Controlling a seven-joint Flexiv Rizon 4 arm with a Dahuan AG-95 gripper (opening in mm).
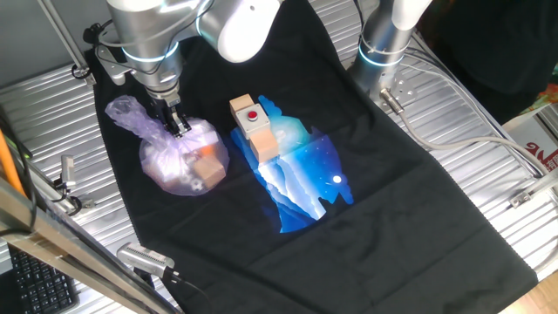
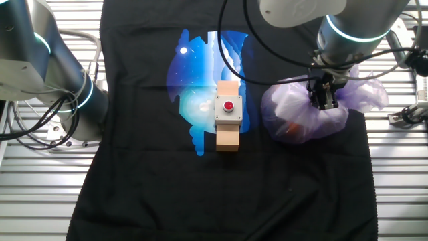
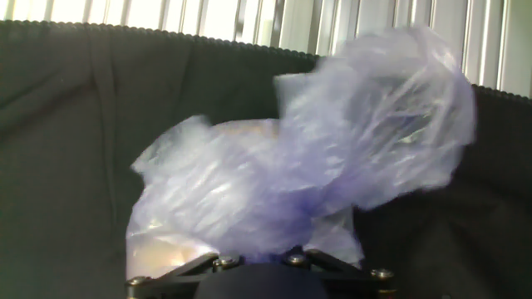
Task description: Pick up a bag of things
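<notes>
One fixed view: gripper (image 1: 180, 125) pinched onto the bag of things (image 1: 186, 157), beside wooden block (image 1: 255, 128) on black cloth (image 1: 375, 209).
Other fixed view: fingers buried in bag top, bag just beside block.
Hand view: plastic fills middle of frame; fingertips hidden.

the ribbed metal tabletop (image 1: 488, 201) carries a black cloth (image 1: 392, 227). on the cloth lie the bag (image 1: 179, 161) and a wooden block (image 1: 255, 126).
</notes>
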